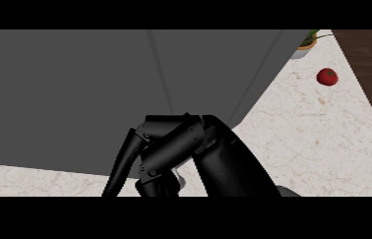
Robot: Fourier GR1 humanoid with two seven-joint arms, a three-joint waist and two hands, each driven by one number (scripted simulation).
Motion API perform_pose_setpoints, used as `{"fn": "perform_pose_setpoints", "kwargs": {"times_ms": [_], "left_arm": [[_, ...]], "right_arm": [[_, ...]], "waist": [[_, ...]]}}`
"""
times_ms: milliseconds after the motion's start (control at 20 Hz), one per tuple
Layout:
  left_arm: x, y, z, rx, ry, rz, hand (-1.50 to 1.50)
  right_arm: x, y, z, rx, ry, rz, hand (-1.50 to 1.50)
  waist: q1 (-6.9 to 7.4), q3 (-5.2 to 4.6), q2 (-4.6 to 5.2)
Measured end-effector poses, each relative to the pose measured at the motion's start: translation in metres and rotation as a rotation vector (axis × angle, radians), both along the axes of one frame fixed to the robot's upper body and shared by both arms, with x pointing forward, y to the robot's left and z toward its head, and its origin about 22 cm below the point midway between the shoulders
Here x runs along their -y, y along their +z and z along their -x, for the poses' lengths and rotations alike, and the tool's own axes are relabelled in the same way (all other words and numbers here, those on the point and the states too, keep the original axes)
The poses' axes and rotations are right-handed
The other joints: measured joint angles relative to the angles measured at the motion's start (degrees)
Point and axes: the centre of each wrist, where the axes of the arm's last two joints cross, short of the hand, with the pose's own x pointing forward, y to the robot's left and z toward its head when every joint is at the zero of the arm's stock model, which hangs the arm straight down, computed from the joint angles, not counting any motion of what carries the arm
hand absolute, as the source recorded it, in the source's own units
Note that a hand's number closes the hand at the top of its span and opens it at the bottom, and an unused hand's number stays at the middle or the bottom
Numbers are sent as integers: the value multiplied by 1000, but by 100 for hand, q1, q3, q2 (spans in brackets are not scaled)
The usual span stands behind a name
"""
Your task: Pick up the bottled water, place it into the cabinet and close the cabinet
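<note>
The grey cabinet (87, 95) fills the left and middle of the head view, with two slanted seams running down its faces. My right hand (174, 142) is black and lies against the cabinet's lower part, its forearm coming up from the lower edge. Its fingers (122, 164) stretch down and to the left, fairly straight, and hold nothing that I can see. A small pale patch (179, 178) shows under the hand; I cannot tell what it is. No bottled water is visible. My left hand is out of view.
A pale marble counter (312, 139) lies to the right of the cabinet and along its lower edge. A red tomato (327, 76) sits at the far right. A potted plant (308, 41) stands at the top right beside a dark wooden strip (357, 56).
</note>
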Motion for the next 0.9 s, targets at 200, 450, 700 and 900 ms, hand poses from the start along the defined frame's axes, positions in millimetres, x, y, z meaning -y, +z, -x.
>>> {"fn": "perform_pose_setpoints", "kwargs": {"times_ms": [200,450,700,900], "left_arm": [[-15,3,6,-3,1,2,150],[-19,-1,13,0,6,0,150],[-32,-1,16,-3,8,1,150],[-33,0,15,-2,5,-2,150]], "right_arm": [[-10,3,-37,-14,-16,16,150],[-10,5,-81,-37,-28,40,150],[-8,-10,-119,-59,-33,67,150],[-9,-18,-135,-55,-15,70,150]], "waist": [[-4,3,8],[-21,2,8],[-22,4,-15],[-31,26,-126]]}}
